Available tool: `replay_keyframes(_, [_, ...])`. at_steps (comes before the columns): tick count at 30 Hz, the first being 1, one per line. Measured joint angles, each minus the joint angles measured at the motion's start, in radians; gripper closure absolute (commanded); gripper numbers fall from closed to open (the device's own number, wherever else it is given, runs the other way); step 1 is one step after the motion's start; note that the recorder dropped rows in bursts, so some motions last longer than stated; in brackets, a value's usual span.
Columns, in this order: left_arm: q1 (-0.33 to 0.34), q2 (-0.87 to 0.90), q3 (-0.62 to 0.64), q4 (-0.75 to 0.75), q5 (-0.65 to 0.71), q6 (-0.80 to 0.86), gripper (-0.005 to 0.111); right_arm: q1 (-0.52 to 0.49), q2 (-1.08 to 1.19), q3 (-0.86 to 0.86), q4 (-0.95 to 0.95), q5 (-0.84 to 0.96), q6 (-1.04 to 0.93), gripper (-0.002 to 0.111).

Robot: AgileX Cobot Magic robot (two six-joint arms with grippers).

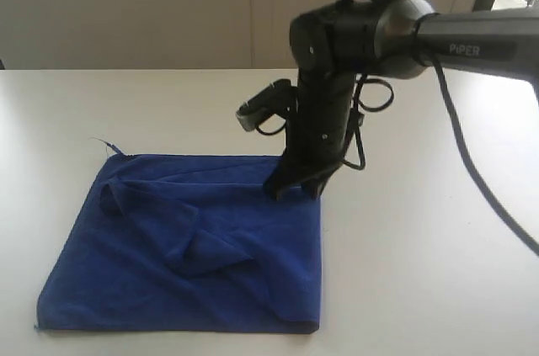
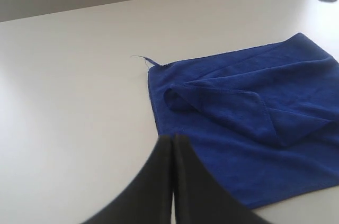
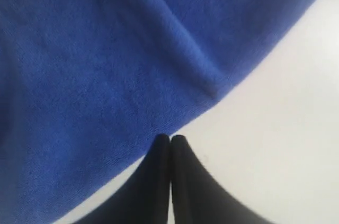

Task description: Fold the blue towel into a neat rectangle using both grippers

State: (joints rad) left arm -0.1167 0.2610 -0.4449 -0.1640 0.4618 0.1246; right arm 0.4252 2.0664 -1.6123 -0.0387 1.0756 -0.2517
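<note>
Lab setting: white table (image 1: 421, 272), plain wall (image 1: 126, 2), robot arm (image 1: 480, 45).

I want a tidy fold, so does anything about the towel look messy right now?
Yes. The blue towel lies rumpled: a loose flap is bunched diagonally across its middle instead of flat, and a stray thread sticks out from one corner.

We read one word, PiPER, in pale letters with a small i between capitals. It is printed on the dark grey link of the right arm (image 1: 476, 43), which reaches in from the right edge of the exterior view. The word sits on the link's side, just past the rounded silver-grey joint (image 1: 404, 23). It runs along the link's length, slightly blurred yet legible.
</note>
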Motion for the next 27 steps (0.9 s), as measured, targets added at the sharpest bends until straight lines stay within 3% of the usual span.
replay_keyframes(6, [0.0, 0.0, 0.005, -0.004, -0.02, 0.0, 0.107, -0.002, 0.0, 0.165, 0.039, -0.166, -0.012, 0.108])
replay_keyframes(13, [0.0, 0.0, 0.005, -0.011, -0.023, 0.002, 0.107, -0.002, 0.0, 0.239, 0.065, -0.359, -0.013, 0.108])
replay_keyframes(27, [0.0, 0.0, 0.005, -0.018, -0.032, 0.004, 0.107, -0.002, 0.006, 0.262, 0.064, -0.394, -0.011, 0.108])
